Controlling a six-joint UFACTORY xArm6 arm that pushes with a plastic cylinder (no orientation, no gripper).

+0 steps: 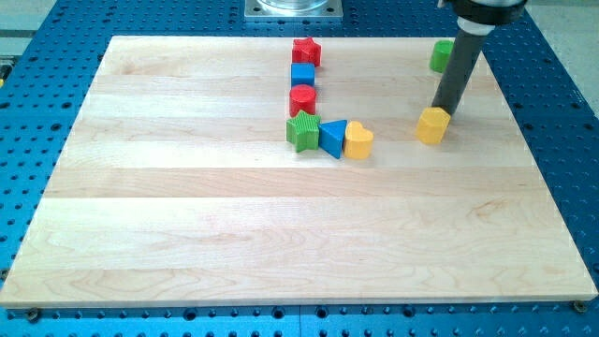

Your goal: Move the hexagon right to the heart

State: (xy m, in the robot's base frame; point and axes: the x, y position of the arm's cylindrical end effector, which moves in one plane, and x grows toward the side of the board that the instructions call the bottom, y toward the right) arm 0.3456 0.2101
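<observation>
The yellow hexagon lies right of the board's middle, in the upper half. The yellow heart lies to its left, with a gap between them. My tip touches the hexagon's upper right edge; the dark rod rises from it toward the view's top right. The heart touches a blue triangle on its left.
A green star-like block sits left of the blue triangle. Above it stand a red cylinder, a blue cube and a red star-like block in a column. A green block lies behind the rod, partly hidden.
</observation>
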